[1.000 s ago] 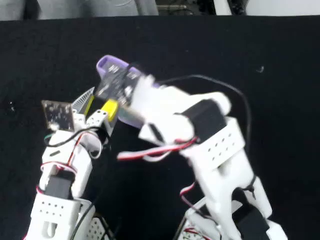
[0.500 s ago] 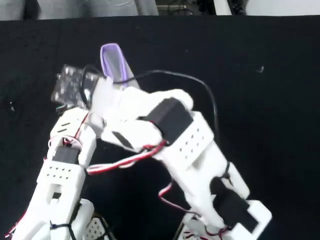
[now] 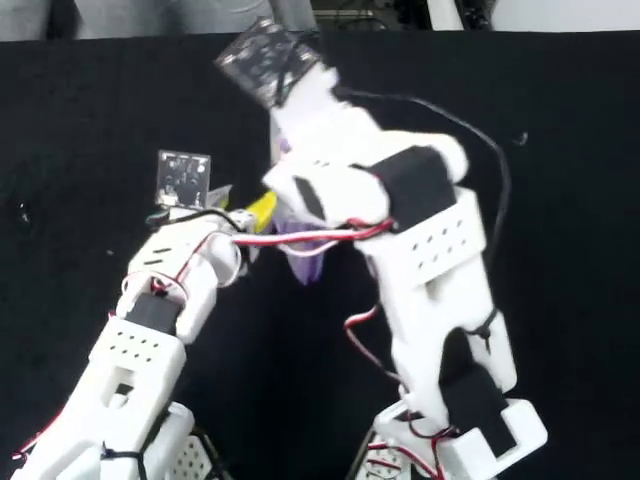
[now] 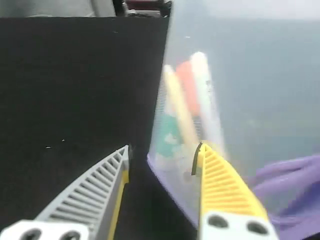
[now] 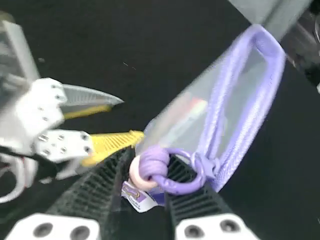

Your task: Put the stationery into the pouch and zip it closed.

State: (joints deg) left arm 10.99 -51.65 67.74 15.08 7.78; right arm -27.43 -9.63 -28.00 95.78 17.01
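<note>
Right claw (image 5: 142, 185) pinches the purple zipper loop (image 5: 167, 172) of the clear pouch (image 5: 220, 100), likely limp and slick. Left claw (image 4: 162, 147), spread at its 9 o'clock, would best grip the corded edge.

no text, number or sign can be read in any view. a small white tag (image 5: 135, 193) with purple print is seen on the pouch (image 5: 220, 110), just beside the purple zip pull (image 5: 167, 175), but its print cannot be made out.
</note>
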